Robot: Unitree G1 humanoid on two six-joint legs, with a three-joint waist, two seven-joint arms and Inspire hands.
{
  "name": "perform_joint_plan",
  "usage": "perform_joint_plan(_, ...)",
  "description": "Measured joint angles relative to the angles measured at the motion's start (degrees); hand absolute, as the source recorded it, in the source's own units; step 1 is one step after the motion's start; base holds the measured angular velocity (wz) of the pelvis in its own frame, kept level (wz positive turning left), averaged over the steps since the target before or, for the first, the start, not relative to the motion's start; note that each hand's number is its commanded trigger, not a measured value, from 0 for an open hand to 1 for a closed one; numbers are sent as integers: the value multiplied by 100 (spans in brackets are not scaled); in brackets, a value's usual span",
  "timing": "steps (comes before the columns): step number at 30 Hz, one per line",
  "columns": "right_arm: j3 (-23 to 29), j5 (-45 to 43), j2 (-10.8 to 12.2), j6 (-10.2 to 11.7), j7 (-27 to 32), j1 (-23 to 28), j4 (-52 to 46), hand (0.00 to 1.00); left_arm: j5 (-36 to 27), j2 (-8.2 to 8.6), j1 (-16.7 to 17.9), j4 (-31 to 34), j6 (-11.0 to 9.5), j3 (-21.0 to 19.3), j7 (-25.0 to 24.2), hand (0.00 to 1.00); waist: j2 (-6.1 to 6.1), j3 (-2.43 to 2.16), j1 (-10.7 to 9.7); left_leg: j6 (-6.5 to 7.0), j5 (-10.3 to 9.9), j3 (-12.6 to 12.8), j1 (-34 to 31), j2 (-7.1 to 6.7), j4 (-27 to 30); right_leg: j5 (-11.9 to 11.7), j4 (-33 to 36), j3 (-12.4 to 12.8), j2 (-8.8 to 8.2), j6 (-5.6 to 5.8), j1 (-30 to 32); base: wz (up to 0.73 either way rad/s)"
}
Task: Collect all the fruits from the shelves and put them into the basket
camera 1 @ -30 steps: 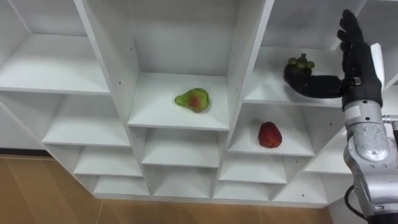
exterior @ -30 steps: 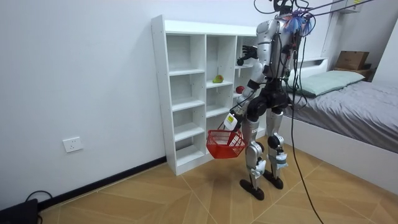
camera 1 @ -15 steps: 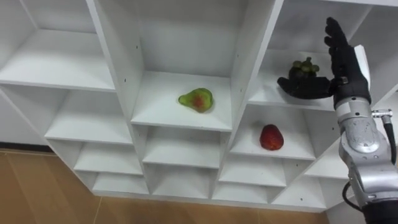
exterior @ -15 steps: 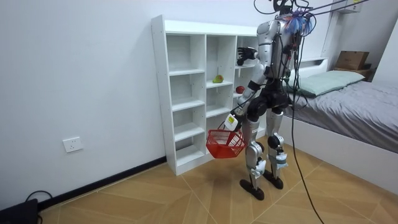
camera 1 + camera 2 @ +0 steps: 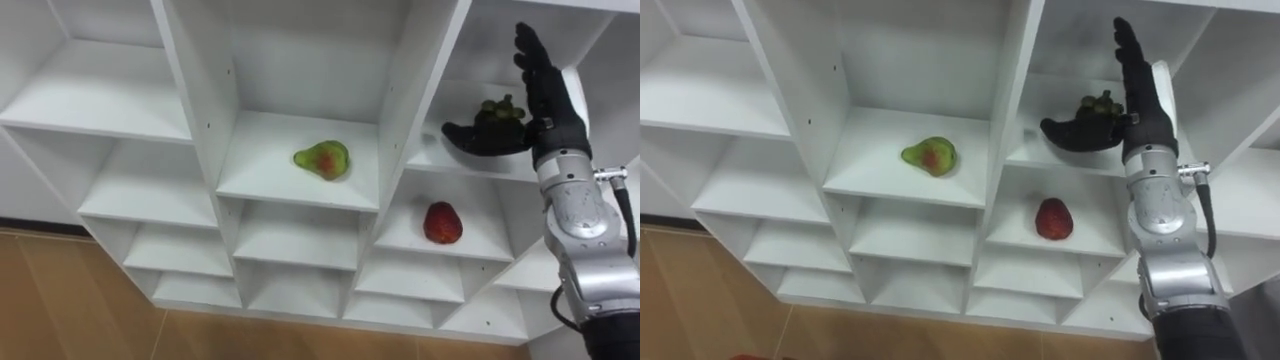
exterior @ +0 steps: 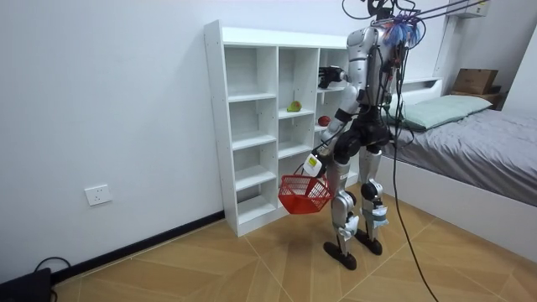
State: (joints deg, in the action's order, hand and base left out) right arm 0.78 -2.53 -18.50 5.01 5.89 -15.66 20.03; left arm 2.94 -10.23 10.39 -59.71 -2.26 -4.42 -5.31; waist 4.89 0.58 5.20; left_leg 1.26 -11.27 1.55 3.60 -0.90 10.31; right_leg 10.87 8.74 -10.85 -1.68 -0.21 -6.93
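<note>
Beside right robot hand (image 5: 553, 100), dark fruit (image 5: 497, 107)

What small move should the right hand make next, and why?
Probably curl the right hand round the dark fruit. The hand is open at the upper shelf, its thumb stretched out by the fruit and its fingers straight up, so nothing is gripped yet.

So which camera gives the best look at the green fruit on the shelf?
The left eye view: the green fruit lies whole and close on the middle shelf, red patch visible. The right eye view matches it; the room view gives a small green speck.
</note>
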Motion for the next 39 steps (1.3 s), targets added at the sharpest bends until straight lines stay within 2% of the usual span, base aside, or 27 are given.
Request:
perform_joint_plan(9,-11,292,-7,-76,-120,0,242,0,-1,1,-18,3,85,6,9,100,-22,-11,-20,0,0,-13,-3,3,52,-1,5,-32,-1,-1,-33,0)
perform_joint_plan(13,-12,293,-7,-80,-181,0,440,0,0,1,6,3,109,10,8,100,-88,-59,-21,0,0,-11,7,0,54,-1,10,-31,-4,-2,-41,0)
perform_joint_plan(16,-14,293,-7,-80,-185,0,451,0,0,0,5,9,109,9,8,100,-115,-69,-25,-4,2,-11,15,3,54,-1,9,-29,-1,-2,-46,0)
perform_joint_plan(18,-14,294,-7,-80,-189,0,501,0,0,1,8,11,109,9,9,100,-111,-66,-24,-5,2,-11,26,4,54,-1,7,-27,0,-2,-59,0)
perform_joint_plan(26,-14,297,-7,-80,-201,0,689,0,-1,0,8,10,108,9,17,100,-43,-11,-22,-5,2,-10,54,3,46,-1,4,-27,1,-2,-90,0)
perform_joint_plan(38,-75,298,-17,-77,-239,0,693,0,-5,0,9,19,108,24,2,100,-64,-20,-44,-5,0,-16,16,2,57,-2,4,-36,0,-3,-91,0)
perform_joint_plan(39,-78,298,-18,-76,-241,0,698,33,-5,0,10,24,108,28,-1,100,-68,-22,-49,-5,0,-16,15,2,60,-2,4,-38,0,-2,-91,0)
